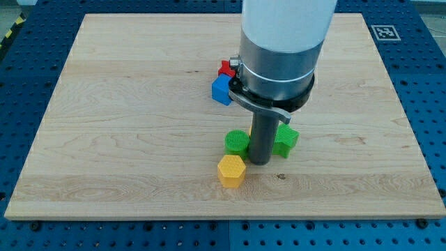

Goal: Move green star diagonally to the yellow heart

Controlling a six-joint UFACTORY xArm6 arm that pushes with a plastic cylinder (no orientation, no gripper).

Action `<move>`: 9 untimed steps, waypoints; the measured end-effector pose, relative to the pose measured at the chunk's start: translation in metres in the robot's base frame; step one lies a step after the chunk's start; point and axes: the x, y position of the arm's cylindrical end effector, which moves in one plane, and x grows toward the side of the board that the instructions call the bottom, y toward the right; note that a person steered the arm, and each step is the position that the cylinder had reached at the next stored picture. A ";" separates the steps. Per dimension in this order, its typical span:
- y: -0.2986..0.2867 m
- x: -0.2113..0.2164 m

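Observation:
My tip (260, 161) rests on the wooden board (125, 125) between two green blocks. The green block on the view's right (286, 139) looks like the star, partly hidden by the rod. A round green block (236, 142) sits just to the view's left of the tip. A yellow hexagon-shaped block (231, 171) lies below and left of the tip, close to it. No yellow heart shows; it may be hidden behind the arm.
A blue block (221, 90) and a red block (225, 68) sit together above the tip, partly hidden by the arm's wide grey and white body (282, 49). The board lies on a blue perforated table (428, 104).

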 end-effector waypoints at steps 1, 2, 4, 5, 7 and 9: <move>0.004 0.010; 0.008 0.020; 0.012 0.006; 0.032 0.006; 0.043 -0.009; 0.034 -0.021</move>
